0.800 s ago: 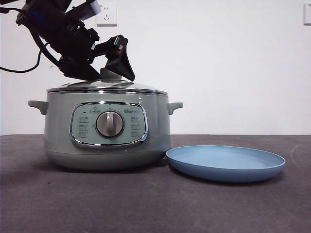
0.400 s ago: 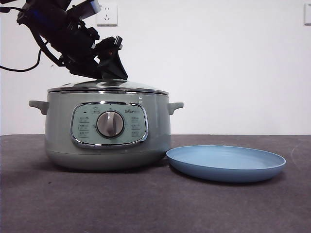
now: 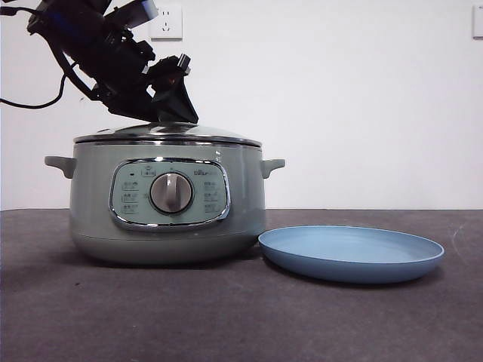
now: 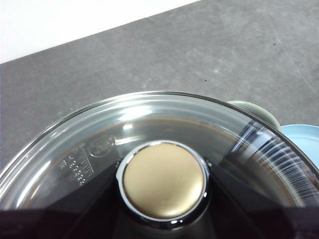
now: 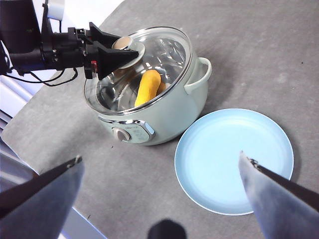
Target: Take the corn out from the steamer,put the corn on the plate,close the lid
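My left gripper (image 3: 167, 113) slants down from the upper left onto the lid (image 3: 167, 133), which sits on the steamer (image 3: 167, 204); the knob is hidden in front. The left wrist shows both jaws closed against the knob (image 4: 163, 179). From the right wrist, my right gripper (image 5: 162, 164) hangs open above the plate (image 5: 234, 159); the corn (image 5: 147, 87) lies inside the steamer.

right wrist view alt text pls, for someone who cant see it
Seen from above, the left gripper closes around the knob of the glass lid, which sits on the pale green steamer. The corn shows through the glass. An empty light-blue plate lies beside the steamer, framed by the right gripper's open jaws.
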